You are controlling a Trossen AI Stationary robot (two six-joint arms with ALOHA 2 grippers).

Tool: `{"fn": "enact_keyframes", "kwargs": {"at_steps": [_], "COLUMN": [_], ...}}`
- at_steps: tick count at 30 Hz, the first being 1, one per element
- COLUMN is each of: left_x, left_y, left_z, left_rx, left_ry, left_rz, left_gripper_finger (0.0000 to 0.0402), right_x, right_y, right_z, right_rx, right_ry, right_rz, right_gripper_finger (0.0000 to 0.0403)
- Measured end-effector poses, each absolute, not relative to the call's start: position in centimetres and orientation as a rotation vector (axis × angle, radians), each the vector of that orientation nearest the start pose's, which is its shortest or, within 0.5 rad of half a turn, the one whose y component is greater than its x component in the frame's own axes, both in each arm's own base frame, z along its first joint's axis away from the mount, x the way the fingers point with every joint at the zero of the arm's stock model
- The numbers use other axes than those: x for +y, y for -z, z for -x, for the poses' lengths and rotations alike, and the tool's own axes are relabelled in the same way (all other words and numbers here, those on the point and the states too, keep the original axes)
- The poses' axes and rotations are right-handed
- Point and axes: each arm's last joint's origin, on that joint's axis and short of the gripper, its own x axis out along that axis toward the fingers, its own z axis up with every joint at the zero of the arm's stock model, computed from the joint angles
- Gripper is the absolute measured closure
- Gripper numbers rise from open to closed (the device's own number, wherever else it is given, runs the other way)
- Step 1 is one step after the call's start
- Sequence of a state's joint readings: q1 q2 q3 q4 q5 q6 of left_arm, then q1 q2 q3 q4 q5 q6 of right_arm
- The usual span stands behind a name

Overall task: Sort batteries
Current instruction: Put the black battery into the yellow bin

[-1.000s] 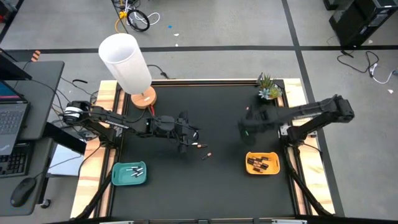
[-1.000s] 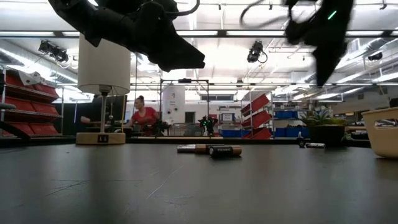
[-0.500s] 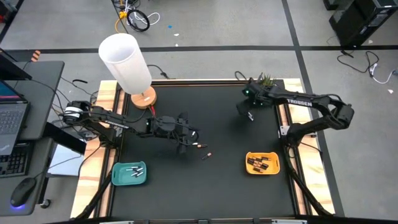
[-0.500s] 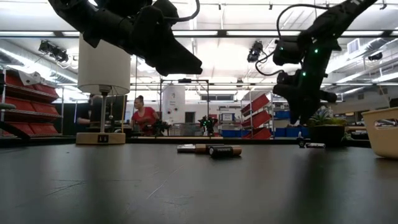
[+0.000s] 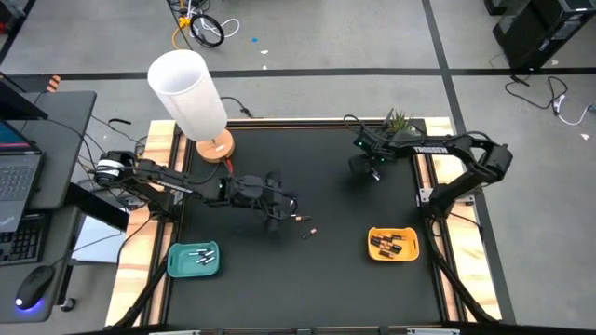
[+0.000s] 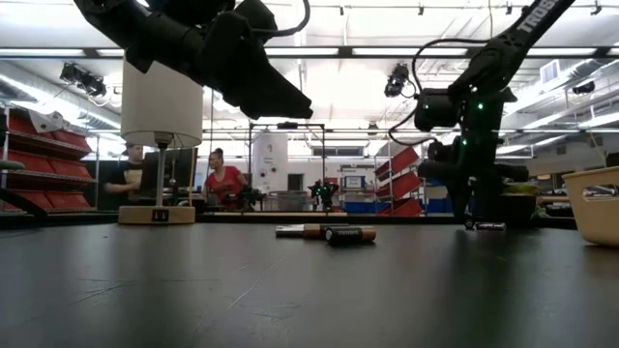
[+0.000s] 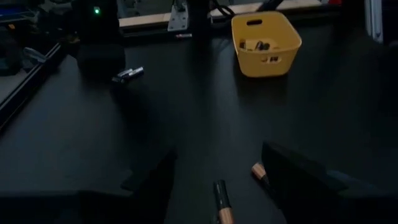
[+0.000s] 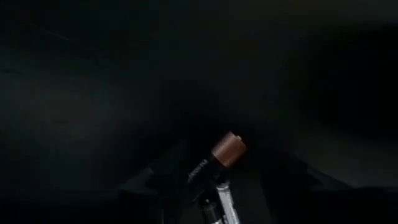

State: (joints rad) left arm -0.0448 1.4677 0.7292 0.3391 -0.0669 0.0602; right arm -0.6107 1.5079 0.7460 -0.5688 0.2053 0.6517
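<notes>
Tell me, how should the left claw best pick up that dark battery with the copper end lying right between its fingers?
Probably around the middle of its body, coming straight down. The battery lies flat on the black table, so only its long round sides are free. The left gripper is open and straddles it, one finger on each long side; closing there should pinch it squarely.

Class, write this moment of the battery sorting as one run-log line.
left gripper: open, above two copper-ended batteries | right gripper: over batteries by plant | yellow tray: dark batteries | teal tray: pale batteries
</notes>
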Motion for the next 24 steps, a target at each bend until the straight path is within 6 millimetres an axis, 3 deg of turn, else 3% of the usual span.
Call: {"fn": "enact_keyframes", "kwargs": {"at_steps": [17, 24], "left_x": [-1.2, -1.2], "left_y": [-20.6, -20.6], "left_z": [-30.2, -30.2], "left_rx": [0.425, 0.425], "left_ry": [0.000, 0.000], "left_rz": [-0.148, -0.148], "left_gripper_finger": [0.0149, 0.0149], "right_x": [-14.3, -14.6], "right_y": [-14.6, -12.4], "right_z": [-20.6, -21.4], "right_rx": [1.013, 1.107], "right_ry": [1.128, 1.105], "right_rz": [-0.821, -0.800], "right_gripper_finger": [0.0253, 0.0299]}}
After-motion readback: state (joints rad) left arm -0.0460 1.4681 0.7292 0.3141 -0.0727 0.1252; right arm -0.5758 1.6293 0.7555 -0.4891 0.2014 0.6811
